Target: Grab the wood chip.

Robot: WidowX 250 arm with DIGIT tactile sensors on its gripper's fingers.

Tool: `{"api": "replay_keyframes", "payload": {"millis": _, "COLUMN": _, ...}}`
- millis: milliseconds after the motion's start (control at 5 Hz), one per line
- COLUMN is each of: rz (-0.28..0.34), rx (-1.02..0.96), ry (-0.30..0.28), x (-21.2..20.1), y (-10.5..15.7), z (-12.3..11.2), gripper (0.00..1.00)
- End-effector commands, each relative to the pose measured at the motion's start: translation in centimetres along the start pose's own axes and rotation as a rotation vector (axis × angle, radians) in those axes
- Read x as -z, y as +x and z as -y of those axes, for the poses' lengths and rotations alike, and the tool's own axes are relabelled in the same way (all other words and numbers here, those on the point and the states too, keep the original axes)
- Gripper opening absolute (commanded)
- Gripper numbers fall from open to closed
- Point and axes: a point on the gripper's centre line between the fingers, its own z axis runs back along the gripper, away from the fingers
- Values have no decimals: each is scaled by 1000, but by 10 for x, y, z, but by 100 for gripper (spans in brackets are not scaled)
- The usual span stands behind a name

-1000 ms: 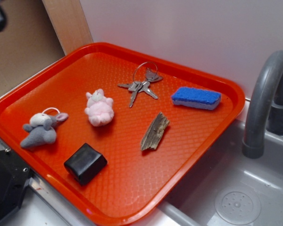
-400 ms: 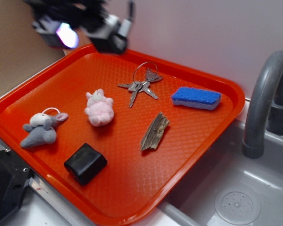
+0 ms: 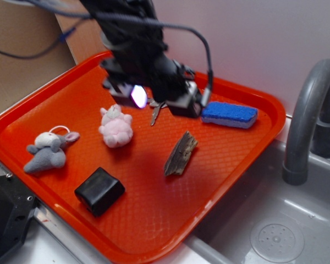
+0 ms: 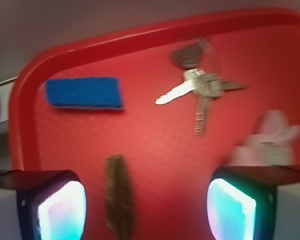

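The wood chip (image 3: pixel 180 154) is a flat grey-brown sliver lying on the orange tray (image 3: pixel 225 165), right of centre. In the wrist view the wood chip (image 4: pixel 120 192) lies between my two fingers, nearer the left one, with the tray below. My gripper (image 3: pixel 157 99) hangs open and empty above the tray, over the keys, up and left of the chip. Its lit fingertips (image 4: pixel 62 210) stand wide apart in the wrist view. The gripper (image 4: pixel 147 207) touches nothing.
On the tray lie a blue sponge (image 3: pixel 229 114), a key bunch (image 4: pixel 200 85), a pink plush (image 3: pixel 116 126), a grey plush (image 3: pixel 48 151) and a black rounded block (image 3: pixel 99 190). A grey faucet (image 3: pixel 308 121) and sink (image 3: pixel 275 231) stand at the right.
My arm has swung in from the upper left and come down over the tray's middle, now covering the keys in the exterior view. The objects on the tray have not moved.
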Motion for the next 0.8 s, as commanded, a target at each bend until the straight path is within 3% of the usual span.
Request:
{"api": "replay_keyframes", "payload": {"millis": 0, "rz": -23, "rx": 32, "ry": -62, "x": 38, "y": -4, "z": 19, "gripper": 100}}
{"api": "replay_keyframes", "payload": {"millis": 200, "rz": -15, "rx": 63, "ry": -65, "x": 54, "y": -6, "z": 20, "gripper": 0}}
{"api": "replay_keyframes", "payload": {"millis": 600, "rz": -29, "rx": 167, "ry": -62, "x": 35, "y": -5, "z": 13, "gripper": 0}}
